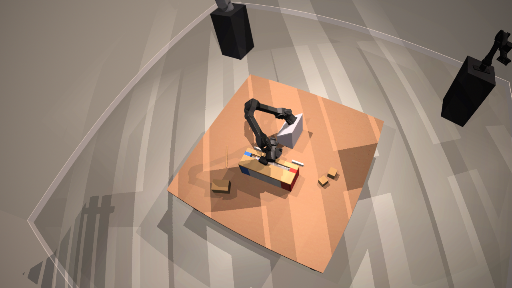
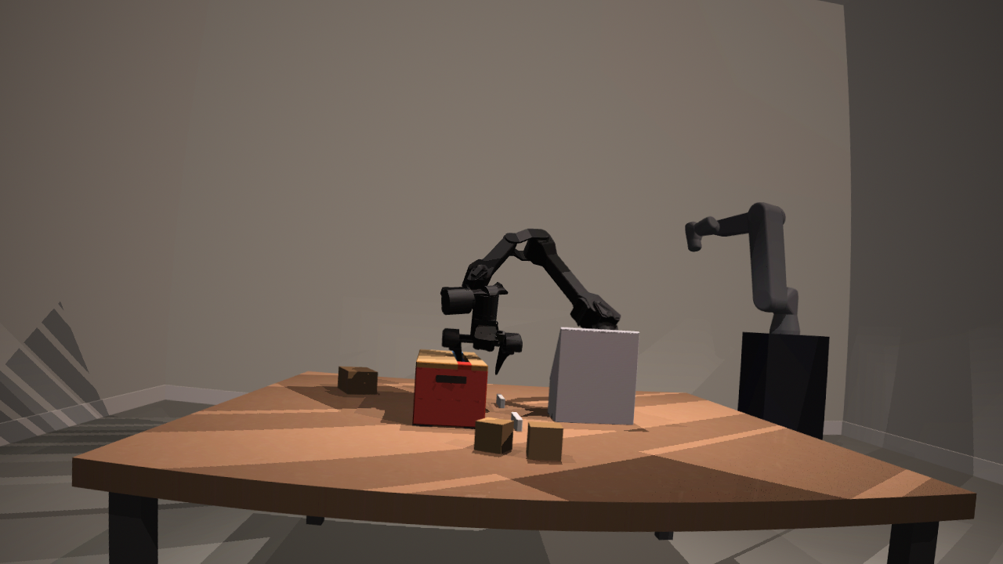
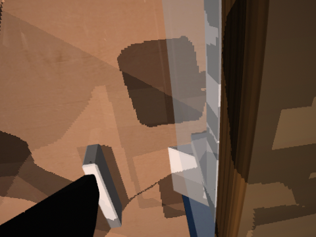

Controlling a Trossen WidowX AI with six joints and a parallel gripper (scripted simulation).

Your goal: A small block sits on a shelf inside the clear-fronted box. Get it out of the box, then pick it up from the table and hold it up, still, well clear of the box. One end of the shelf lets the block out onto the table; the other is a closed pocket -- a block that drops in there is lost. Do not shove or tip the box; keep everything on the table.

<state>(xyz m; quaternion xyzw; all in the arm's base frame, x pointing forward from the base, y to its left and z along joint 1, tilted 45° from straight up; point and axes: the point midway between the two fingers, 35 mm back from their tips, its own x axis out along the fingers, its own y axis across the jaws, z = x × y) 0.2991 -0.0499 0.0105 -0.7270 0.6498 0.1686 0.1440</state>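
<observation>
The box (image 1: 265,170) (image 2: 448,399) stands on the table with a wooden top that has a long slot, one blue end and one red end. Its clear wall (image 3: 185,29) shows in the wrist view. My gripper (image 1: 272,157) (image 2: 480,366) is open and empty, pointing down over the box. One finger reaches down at the slot in the top; the other finger (image 3: 66,207) hangs outside, beside the clear wall. A pale piece (image 3: 184,161) shows behind that wall near the blue part. I cannot make out the small block in any view.
White bars (image 1: 297,163) (image 2: 515,421) (image 3: 105,197) lie between box and white pedestal (image 1: 290,137) (image 2: 595,375). Two brown blocks (image 1: 323,181) (image 1: 332,173) stand beyond the red end. A larger brown block (image 1: 221,186) (image 2: 357,380) and thin stick (image 1: 226,156) lie past the blue end.
</observation>
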